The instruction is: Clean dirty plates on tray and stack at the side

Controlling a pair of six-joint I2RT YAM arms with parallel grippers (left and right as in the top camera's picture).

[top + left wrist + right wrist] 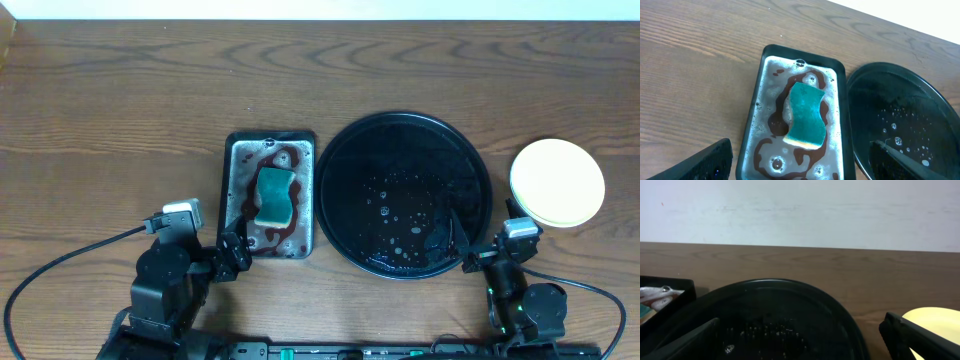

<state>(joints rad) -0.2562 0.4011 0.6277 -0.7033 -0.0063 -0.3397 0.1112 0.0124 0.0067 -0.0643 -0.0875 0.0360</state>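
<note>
Plates [557, 182], pale yellow round stack | we are seeing them right of our right gripper [800, 322] | both jaws gaping wide, empty

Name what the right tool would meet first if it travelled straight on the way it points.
Likely the black tray, dead ahead between the right tool's open fingers; height is unclear, so it might skim over.

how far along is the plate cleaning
Looks finished, or nearly. Done: the tray holds only droplets, and the plates sit stacked on the table to its right, yellow on top; how many, I cannot tell. In hand: nothing; the left gripper and right gripper are open and empty, the sponge lying in the pan. Left: nothing visible.
</note>
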